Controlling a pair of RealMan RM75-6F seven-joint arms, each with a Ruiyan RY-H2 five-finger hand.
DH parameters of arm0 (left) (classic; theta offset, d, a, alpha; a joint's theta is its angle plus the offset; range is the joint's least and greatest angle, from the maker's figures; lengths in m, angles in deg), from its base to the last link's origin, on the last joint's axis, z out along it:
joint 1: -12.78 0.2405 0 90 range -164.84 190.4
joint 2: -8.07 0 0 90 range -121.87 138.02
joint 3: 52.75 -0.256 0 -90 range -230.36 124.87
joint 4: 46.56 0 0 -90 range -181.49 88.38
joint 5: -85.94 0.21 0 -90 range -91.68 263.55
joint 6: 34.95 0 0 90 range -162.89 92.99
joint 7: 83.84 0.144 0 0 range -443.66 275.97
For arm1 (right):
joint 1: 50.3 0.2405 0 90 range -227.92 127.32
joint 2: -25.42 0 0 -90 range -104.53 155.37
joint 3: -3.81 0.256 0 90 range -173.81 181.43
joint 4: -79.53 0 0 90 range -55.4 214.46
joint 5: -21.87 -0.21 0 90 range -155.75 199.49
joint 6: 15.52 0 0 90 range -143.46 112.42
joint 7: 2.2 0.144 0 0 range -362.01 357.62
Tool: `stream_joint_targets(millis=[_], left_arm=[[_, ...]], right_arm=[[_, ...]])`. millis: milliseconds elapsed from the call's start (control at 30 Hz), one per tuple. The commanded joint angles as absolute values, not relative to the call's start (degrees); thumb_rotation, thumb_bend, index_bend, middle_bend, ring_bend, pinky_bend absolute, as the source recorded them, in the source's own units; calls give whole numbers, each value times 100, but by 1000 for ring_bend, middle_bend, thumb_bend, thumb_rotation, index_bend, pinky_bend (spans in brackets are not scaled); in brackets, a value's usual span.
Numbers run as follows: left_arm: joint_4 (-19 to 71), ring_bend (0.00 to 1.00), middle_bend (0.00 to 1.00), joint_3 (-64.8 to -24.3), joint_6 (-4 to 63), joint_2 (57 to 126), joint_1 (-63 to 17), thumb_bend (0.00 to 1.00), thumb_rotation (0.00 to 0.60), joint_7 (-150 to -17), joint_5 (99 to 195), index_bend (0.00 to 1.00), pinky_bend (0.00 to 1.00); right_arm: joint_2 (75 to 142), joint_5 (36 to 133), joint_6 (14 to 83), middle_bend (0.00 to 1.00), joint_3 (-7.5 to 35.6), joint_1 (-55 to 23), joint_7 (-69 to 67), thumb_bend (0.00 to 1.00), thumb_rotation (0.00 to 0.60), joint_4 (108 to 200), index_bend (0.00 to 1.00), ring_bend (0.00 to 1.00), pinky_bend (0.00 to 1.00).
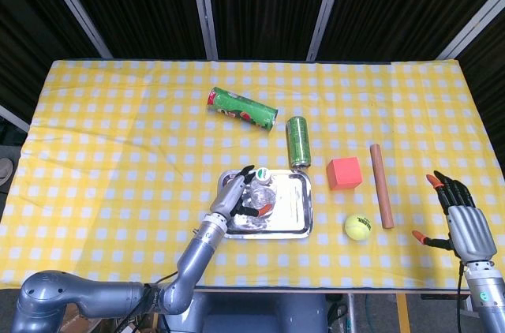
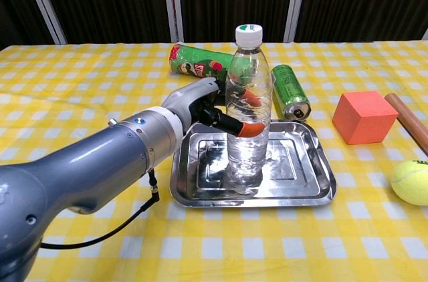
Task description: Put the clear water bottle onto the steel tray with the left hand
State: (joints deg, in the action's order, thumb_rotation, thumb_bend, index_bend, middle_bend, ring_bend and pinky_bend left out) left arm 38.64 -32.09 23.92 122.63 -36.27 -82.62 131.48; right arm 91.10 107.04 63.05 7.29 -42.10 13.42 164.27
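Observation:
The clear water bottle [image 2: 248, 105] with its white and green cap [image 1: 262, 174] is held upright just above the steel tray [image 2: 294, 178] in the middle of the table. My left hand [image 2: 212, 109] grips the bottle around its middle, orange-tipped fingers wrapped on both sides; from above my left hand [image 1: 237, 197] shows at the left part of the tray [image 1: 296, 218]. My right hand [image 1: 461, 221] hovers at the table's front right edge, fingers spread, holding nothing.
A green chip tube [image 1: 242, 108] and a green can [image 1: 298, 141] lie behind the tray. To its right are an orange cube [image 1: 344, 173], a wooden rod [image 1: 381, 185] and a tennis ball [image 1: 357, 226]. The yellow checked cloth [image 1: 110, 136] covers the table.

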Motion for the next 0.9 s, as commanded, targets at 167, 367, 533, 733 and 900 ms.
stream_joint_targets(millis=[167,367,533,733,900], left_arm=[[3650,0,405,-3386,2296,12423,-3680,372,600,-7967,13285,470,13],[3809,0,231,-3424,2173,12286,-3618,244,600,-7752,13173,251,0],[4215,0,184,-3504,2062,11924,-3477,235,600,-7780,13320,161,0],[4839,0,162,-3602,2270,11326,-3114,228,600,-7884,13487,113,0],[5593,0,141,-3705,2344,10482,-2707,226,600,-8118,13697,87,0]], right_arm=[[9080,10708,6321,0,732,-4218,1393,49,600,16437,10,0,0],[9060,10720,6318,0,732,-4210,1428,49,600,16454,10,0,0],[9072,10722,6338,0,726,-4223,1407,49,600,16455,9,0,0],[9092,10726,6316,0,709,-4219,1361,50,600,16466,9,0,0],[9106,10744,6315,0,693,-4215,1259,50,600,16515,9,0,0]])
